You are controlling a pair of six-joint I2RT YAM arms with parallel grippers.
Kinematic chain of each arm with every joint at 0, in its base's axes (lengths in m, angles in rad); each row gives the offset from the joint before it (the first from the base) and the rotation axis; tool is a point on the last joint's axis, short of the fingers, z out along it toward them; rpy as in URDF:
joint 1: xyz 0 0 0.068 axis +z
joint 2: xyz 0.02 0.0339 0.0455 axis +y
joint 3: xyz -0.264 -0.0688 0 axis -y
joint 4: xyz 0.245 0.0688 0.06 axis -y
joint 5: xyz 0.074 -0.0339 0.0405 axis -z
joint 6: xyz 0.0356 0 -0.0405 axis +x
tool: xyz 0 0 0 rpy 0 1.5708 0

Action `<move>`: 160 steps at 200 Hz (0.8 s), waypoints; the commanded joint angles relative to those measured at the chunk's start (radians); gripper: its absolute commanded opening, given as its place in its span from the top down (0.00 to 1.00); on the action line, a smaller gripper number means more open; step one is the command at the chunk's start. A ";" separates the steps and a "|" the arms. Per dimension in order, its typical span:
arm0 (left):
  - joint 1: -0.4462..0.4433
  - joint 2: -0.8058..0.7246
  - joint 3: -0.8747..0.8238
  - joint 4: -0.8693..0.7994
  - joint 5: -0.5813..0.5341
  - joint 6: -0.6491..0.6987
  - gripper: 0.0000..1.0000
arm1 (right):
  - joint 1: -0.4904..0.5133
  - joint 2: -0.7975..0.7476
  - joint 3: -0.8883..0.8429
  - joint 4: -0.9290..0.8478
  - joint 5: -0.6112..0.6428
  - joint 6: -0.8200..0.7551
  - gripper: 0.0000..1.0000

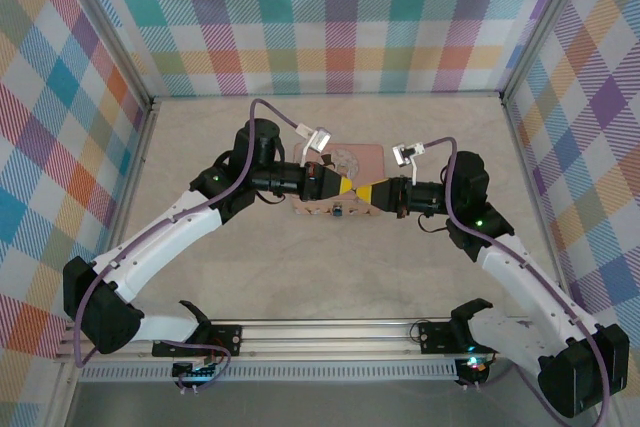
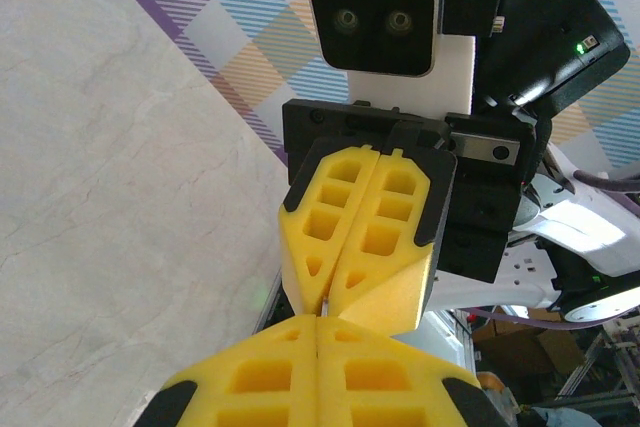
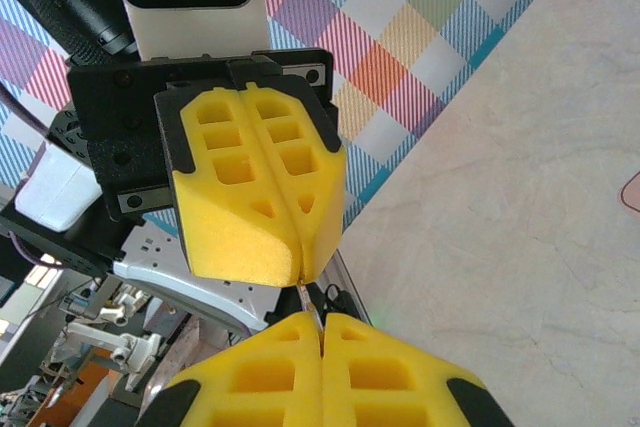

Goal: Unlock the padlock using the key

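A pale, marbled surface (image 1: pixel 250 277) sits inside an enclosure of pastel plaid walls (image 1: pixel 330 17), with a metal rail (image 1: pixel 320 332) along its near edge at 6 o'clock. From above, the arms meet over the middle. The left hand (image 1: pixel 343 187) and the right hand (image 1: pixel 368 193) are tip to tip above a pink tin. The tin (image 1: pixel 365 159) lies beneath them. The padlock (image 1: pixel 340 210), a tiny bluish spot, is just at 6 o'clock on the tin's near side.

The wrist views add what the overhead one cannot resolve. Both hands have their yellow fingers pressed together, and the key (image 3: pixel 309 302), a thin pale sliver, runs from the seam of the left hand (image 3: pixel 300 272) into the seam of the right hand (image 3: pixel 322 323), pinched at both ends.
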 commanded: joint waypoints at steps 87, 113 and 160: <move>0.058 -0.057 -0.058 0.021 -0.177 -0.046 0.27 | 0.014 -0.077 0.015 -0.088 0.138 -0.069 1.00; 0.079 -0.100 -0.110 -0.011 -0.288 -0.046 0.21 | 0.001 -0.096 0.031 -0.176 0.254 -0.108 1.00; 0.093 -0.135 -0.196 -0.129 -0.547 -0.035 0.00 | -0.008 -0.072 0.108 -0.423 0.588 -0.223 1.00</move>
